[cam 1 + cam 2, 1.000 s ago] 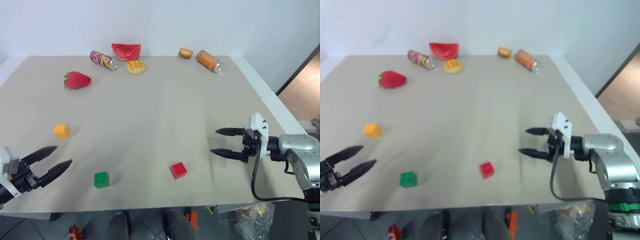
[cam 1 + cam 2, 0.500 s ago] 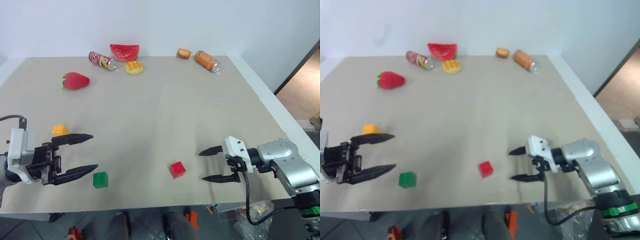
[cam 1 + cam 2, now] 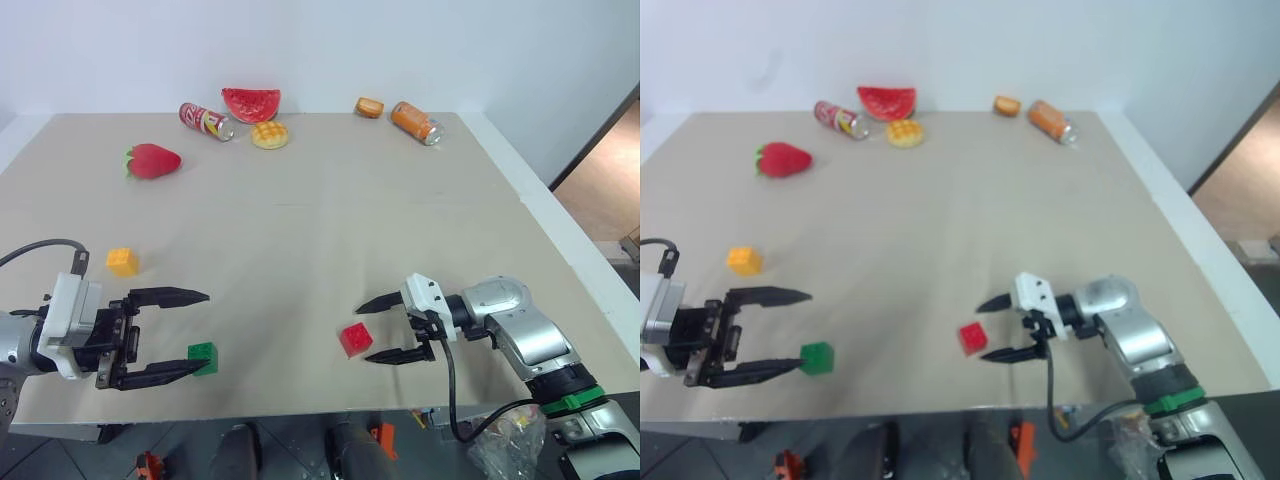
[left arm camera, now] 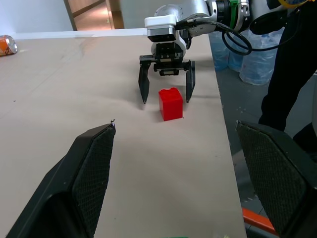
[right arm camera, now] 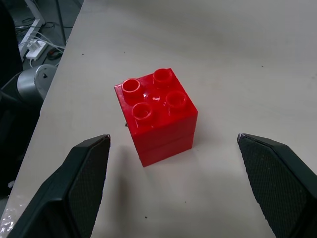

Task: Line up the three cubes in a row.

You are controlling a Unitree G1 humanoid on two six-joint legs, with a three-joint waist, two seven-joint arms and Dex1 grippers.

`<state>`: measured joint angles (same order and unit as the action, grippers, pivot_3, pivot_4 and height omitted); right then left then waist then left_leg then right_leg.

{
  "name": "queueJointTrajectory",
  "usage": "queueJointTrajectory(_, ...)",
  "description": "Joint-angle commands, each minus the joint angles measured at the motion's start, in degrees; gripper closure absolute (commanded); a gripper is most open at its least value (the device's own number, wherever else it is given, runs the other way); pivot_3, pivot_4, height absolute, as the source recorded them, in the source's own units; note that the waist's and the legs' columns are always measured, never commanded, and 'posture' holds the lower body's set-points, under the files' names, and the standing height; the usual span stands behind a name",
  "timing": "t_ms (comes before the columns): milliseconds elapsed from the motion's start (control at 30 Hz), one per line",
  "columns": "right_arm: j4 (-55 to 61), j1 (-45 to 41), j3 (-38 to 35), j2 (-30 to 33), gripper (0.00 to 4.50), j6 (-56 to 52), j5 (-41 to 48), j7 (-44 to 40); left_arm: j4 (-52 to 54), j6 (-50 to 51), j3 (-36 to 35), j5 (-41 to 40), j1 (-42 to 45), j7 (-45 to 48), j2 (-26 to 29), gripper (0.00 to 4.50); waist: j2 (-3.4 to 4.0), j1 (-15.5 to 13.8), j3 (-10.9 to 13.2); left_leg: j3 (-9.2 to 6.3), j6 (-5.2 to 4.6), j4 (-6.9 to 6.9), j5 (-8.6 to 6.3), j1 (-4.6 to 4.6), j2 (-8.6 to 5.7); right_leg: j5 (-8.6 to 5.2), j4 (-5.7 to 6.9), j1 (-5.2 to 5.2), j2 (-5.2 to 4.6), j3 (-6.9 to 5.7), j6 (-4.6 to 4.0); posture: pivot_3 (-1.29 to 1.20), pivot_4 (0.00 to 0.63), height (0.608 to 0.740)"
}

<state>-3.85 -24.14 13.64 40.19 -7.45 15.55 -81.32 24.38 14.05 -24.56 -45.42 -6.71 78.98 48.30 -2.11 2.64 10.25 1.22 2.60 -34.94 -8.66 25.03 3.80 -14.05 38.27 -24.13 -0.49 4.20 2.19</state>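
Note:
Three studded cubes lie on the tan table [image 3: 320, 230]. The red cube [image 3: 355, 339] sits near the front edge, the green cube [image 3: 203, 357] to its left, and the orange-yellow cube [image 3: 122, 262] farther left and back. My right gripper [image 3: 363, 334] is open and points left, its fingertips [image 5: 89, 163] reaching both sides of the red cube without touching it. My left gripper [image 3: 205, 330] is open and points right, its lower fingertip overlapping the green cube in the head views. Whether that fingertip touches the green cube I cannot tell.
Along the far edge lie a strawberry toy [image 3: 153, 161], a red can [image 3: 205, 120], a watermelon slice [image 3: 251, 103], a round waffle toy [image 3: 270, 135], a bread piece [image 3: 371, 107] and an orange can [image 3: 416, 122]. The front table edge runs just below both grippers.
My right gripper moved left and down until its fingertips flank the red cube. My left gripper swung right and turned level toward the green cube. Both stayed open; no cube moved.

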Motion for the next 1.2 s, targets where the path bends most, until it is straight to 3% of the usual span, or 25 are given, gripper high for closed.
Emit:
queueJointTrajectory(33,-0.9,-2.0,0.5,-1.3,0.23,1.2,-0.4,-0.3,0.9,-0.5,-0.4,-0.1,0.4,-1.2,-0.2,0.48,0.0,0.0,0.0,0.0,0.0,0.0,0.0,-0.01,0.0,0.0,0.0,0.0,0.0,0.0,0.0,0.0,0.15,0.74)
queueJointTrajectory(167,-2.3,-2.6,0.7,-2.9,0.23,1.8,-0.9,0.0,0.8,-0.9,0.5,0.5,1.0,-2.0,-0.6,0.48,0.0,0.0,0.0,-0.01,0.0,-0.01,0.0,-0.01,0.02,0.01,0.03,0.0,0.03,0.0,0.0,0.0,0.15,0.74)
queueJointTrajectory(467,-4.1,-3.5,0.8,-3.4,3.17,2.6,-1.0,-1.3,-0.3,-1.7,1.6,1.1,2.7,-4.3,-1.7,0.45,0.0,0.0,0.0,-0.01,0.0,-0.01,0.0,-0.01,0.02,0.01,0.05,0.0,0.05,0.01,0.0,0.0,0.15,0.74)
queueJointTrajectory(500,-4.3,-3.6,0.8,-3.4,3.29,2.7,-1.1,-1.4,-0.5,-1.8,1.7,1.3,2.9,-4.5,-1.9,0.45,0.0,0.0,0.0,-0.01,0.0,-0.02,0.0,-0.01,0.02,0.01,0.07,0.0,0.05,0.01,0.01,0.0,0.15,0.74)
queueJointTrajectory(667,-8.1,-6.0,0.0,-4.2,3.29,5.2,-3.2,1.4,-2.1,-2.3,2.7,2.3,4.1,-4.6,-2.7,0.45,0.0,0.0,0.0,-0.01,0.0,-0.06,0.01,-0.01,0.02,0.01,0.11,0.0,0.06,0.01,0.01,0.0,0.15,0.74)
queueJointTrajectory(800,-18.1,-12.9,-2.1,-4.3,3.29,8.7,-4.5,3.3,-3.1,-2.1,3.1,2.2,4.4,-4.3,-2.5,0.45,0.01,0.1,0.0,0.02,-0.01,-0.08,0.03,-0.03,0.02,0.08,0.14,-0.03,0.07,0.03,-0.02,0.0,0.15,0.74)
queueJointTrajectory(967,-28.1,-18.8,-2.3,-4.4,3.29,12.5,-5.3,0.6,-3.7,-2.3,3.8,2.4,5.0,-4.5,-2.9,0.45,0.0,0.1,0.0,0.02,-0.04,-0.1,0.05,-0.02,0.03,0.11,0.14,-0.03,0.08,0.03,-0.04,0.0,0.15,0.74)
queueJointTrajectory(1200,-32.6,-21.2,-1.1,-8.6,3.29,13.7,-5.5,-2.3,-2.7,-2.4,4.1,2.5,4.1,-5.7,-3.9,0.45,0.01,0.1,0.0,0.0,-0.05,-0.04,0.04,0.01,0.03,0.07,0.16,-0.03,0.1,0.05,0.06,0.0,0.15,0.74)
